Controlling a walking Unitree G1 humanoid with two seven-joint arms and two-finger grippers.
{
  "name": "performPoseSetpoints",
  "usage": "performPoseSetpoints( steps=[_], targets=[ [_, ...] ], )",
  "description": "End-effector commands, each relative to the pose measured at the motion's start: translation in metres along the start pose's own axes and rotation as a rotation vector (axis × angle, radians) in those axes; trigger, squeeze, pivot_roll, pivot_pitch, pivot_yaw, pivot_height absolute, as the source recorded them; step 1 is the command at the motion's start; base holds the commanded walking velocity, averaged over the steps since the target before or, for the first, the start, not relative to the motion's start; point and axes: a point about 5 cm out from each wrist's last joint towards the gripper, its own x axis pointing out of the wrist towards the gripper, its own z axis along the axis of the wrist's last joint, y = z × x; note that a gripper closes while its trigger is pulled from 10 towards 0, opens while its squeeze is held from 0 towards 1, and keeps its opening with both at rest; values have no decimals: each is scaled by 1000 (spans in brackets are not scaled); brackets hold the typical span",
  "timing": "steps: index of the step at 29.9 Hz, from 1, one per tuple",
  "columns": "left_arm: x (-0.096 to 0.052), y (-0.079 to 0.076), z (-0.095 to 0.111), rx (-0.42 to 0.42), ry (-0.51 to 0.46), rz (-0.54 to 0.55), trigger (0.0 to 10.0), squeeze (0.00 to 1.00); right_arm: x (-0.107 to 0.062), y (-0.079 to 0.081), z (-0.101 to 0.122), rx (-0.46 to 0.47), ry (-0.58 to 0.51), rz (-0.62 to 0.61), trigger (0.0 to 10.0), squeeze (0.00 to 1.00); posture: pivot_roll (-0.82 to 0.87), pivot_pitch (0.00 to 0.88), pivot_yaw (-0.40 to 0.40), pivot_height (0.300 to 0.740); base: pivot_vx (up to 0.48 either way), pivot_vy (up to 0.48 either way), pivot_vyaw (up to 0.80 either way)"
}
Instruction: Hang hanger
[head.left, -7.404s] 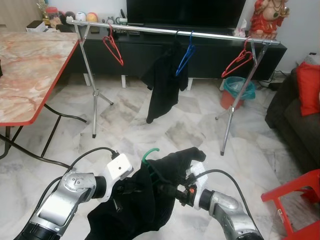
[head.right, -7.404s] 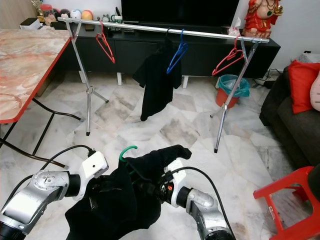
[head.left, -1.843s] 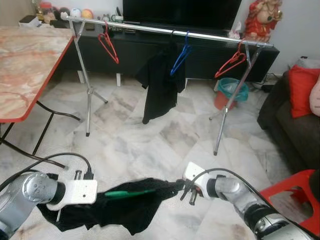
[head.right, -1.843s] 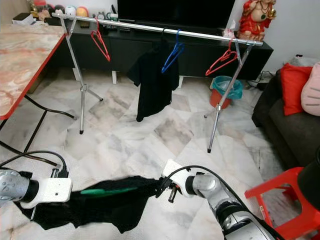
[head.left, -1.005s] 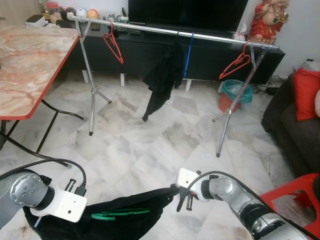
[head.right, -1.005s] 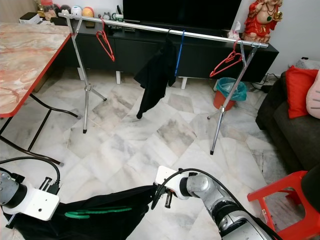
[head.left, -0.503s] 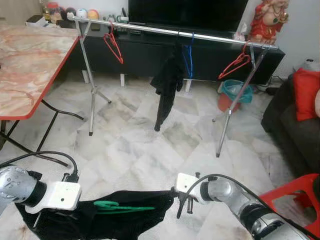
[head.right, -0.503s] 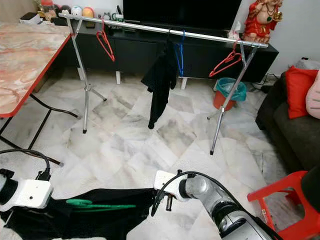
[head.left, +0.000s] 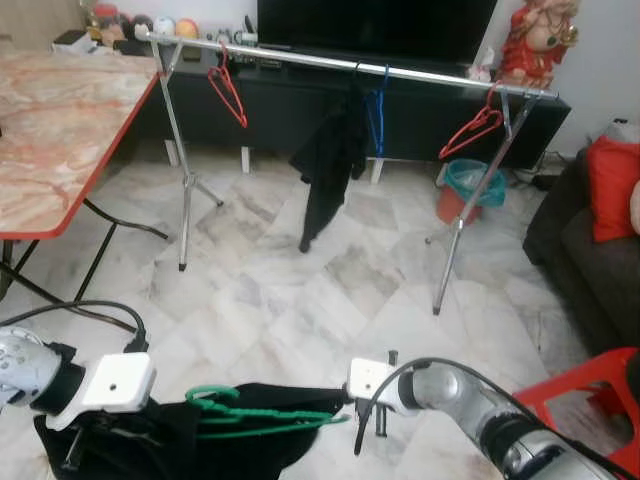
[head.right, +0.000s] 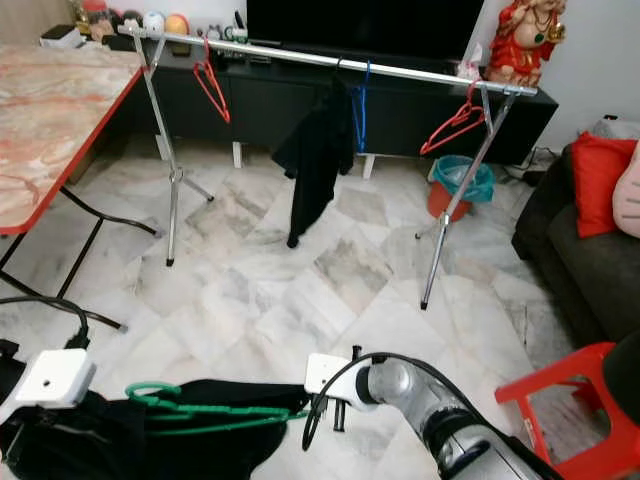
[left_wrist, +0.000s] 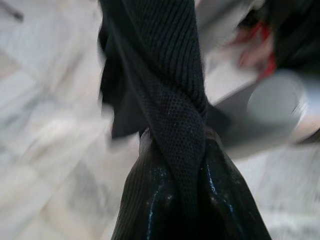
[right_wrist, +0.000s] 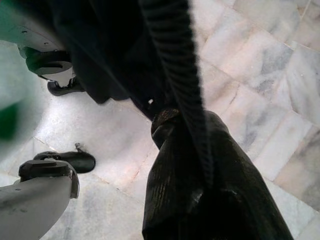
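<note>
Pinched in both: left gripper (left_wrist: 172, 200) and right gripper (right_wrist: 195, 165) clamped on limp black knit garment (head.left: 250, 425), stretched low over marble floor (head.left: 290, 290). Threaded inside, light, stiff green plastic hanger (head.left: 255, 415); best lifted by hook toward silver clothes rail (head.left: 340, 63).

Green hanger (head.left: 262, 414) lying near-horizontal inside black garment (head.left: 180, 440), hook exposed.

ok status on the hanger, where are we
Both pincers shut on the black garment, stretched low between them. Green hanger lying on it, not yet hung. Rail across the floor, black shirt mid-rail.
</note>
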Motion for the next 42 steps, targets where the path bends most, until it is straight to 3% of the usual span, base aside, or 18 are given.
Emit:
performPoseSetpoints(
  steps=[1, 8, 11, 16, 21, 22, 23, 24, 25, 36, 42],
  targets=[
    [-25, 3, 7, 12, 20, 33, 10000, 0, -28, 4, -57, 96, 232, -30, 10000, 0, 46, 0, -117, 740, 0, 0, 0],
    [-16, 5, 4, 0, 7, 76, 10000, 0, -23, 0, -49, 136, 180, -97, 10000, 0, 39, 0, -112, 740, 0, 0, 0],
    [-4, -2, 0, -6, 32, 50, 10000, 0, -22, -6, -44, 236, 121, -215, 10000, 0, 39, 0, -114, 740, 0, 0, 0],
    [-1, -6, 3, -12, 7, 20, 10000, 0, -23, -12, -42, 380, 51, -299, 10000, 0, 36, 0, -115, 740, 0, 0, 0],
    [-1, -8, 0, -8, 44, 9, 10000, 0, -24, -16, -40, 448, 5, -329, 10000, 0, 36, 0, -115, 740, 0, 0, 0],
    [-1, -7, 1, -6, 38, 14, 10000, 0, -25, -18, -39, 455, -5, -332, 10000, 333, 35, 0, -114, 740, 0, 0, 0],
    [-1, -7, 1, -4, 37, 13, 10000, 0, -25, -18, -39, 450, -3, -327, 10000, 784, 35, 0, -114, 740, 0, 0, 0],
    [0, -7, 1, -3, 38, 12, 10000, 0, -24, -18, -39, 445, 0, -323, 10000, 784, 35, 0, -114, 740, 0, 0, 0],
    [0, -7, 1, -2, 38, 11, 10000, 0, -24, -18, -39, 445, 1, -323, 10000, 1000, 35, 0, -114, 740, 0, 0, 0],
    [4, -5, 3, -4, 15, 8, 10000, 0, -23, -17, -34, 461, -44, -305, 10000, 1000, 35, 0, -109, 740, 0, 0, 0],
    [24, 1, 6, -27, -60, 123, 10000, 0, -26, -30, -29, 581, -116, -456, 10000, 1000, 35, 0, -102, 740, 0, 0, 0]
  ],
)
